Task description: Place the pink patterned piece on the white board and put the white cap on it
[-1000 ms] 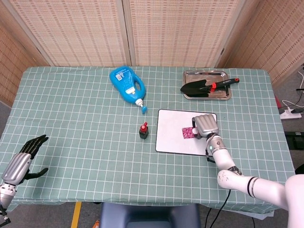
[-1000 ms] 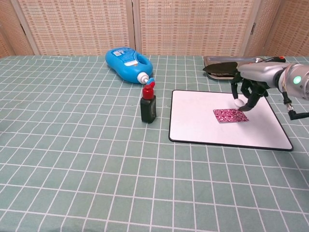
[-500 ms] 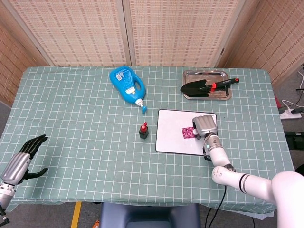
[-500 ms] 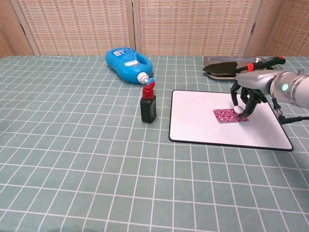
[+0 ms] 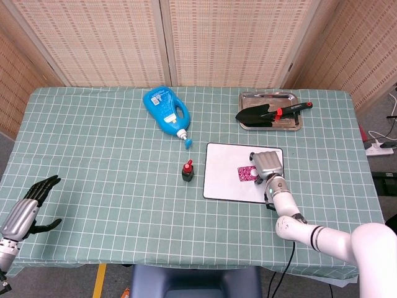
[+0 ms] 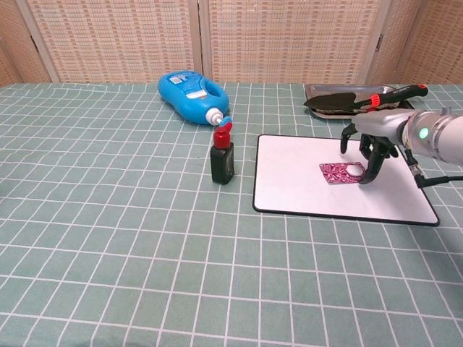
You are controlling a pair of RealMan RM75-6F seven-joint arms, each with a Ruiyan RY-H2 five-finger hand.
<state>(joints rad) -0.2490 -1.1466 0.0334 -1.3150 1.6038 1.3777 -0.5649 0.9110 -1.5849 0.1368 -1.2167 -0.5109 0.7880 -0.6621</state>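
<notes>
right hand [image 5: 268,165] hides pink piece [image 5: 245,173] edge | grip unclear

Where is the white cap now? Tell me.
In the chest view the cap sits on the pink piece on the white board, right side of the table, under the right hand.

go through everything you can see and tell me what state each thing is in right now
Pink piece: flat on the board.
White cap: sitting on the pink piece.
Right robot hand: over the cap, fingers apart.
Left robot hand: open, at the table edge.
Detergent bottle: on its side, capped.
Small bottle: upright, red cap on.
Trowel: lying in the tray.
</notes>
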